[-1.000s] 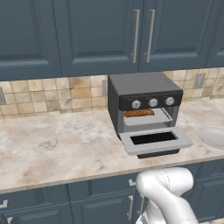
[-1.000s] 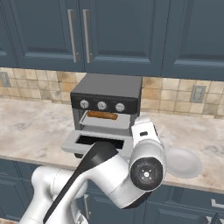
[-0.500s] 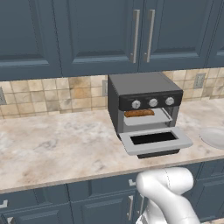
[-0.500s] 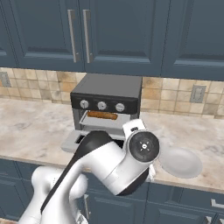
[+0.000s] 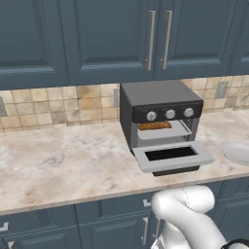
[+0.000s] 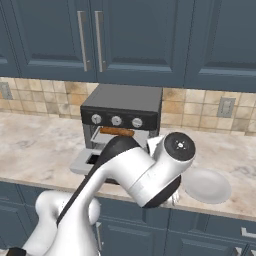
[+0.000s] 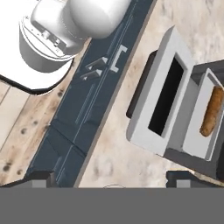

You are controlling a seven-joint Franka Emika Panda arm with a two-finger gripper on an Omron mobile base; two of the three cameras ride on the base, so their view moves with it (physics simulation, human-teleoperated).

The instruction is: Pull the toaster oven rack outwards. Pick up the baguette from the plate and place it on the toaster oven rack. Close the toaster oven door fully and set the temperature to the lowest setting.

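The toaster oven (image 5: pixel 160 104) stands on the counter with its door (image 5: pixel 172 156) folded down flat. The rack (image 5: pixel 163 132) sits inside the oven, and the baguette (image 5: pixel 154 125) lies on it. From above, the hand view shows the door (image 7: pixel 144 109) with its dark window slot, the rack (image 7: pixel 197 131) and the baguette (image 7: pixel 211 111). My gripper (image 7: pixel 113 181) hovers over the counter's front edge, apart from the door, open with nothing between its fingertips (image 7: pixel 41 177). The plate (image 6: pixel 207 185) is bare, to the right of the oven.
Blue upper cabinets (image 5: pixel 121 34) hang over the oven, and drawer fronts (image 7: pixel 83 109) run below the counter edge. My forearm (image 6: pixel 145 175) blocks the oven door in the right base view. Bare marble counter (image 5: pixel 58 160) stretches to the oven's left.
My arm's wrist has swung up and turned in the right base view. The oven, its door, rack, baguette and plate have not moved.
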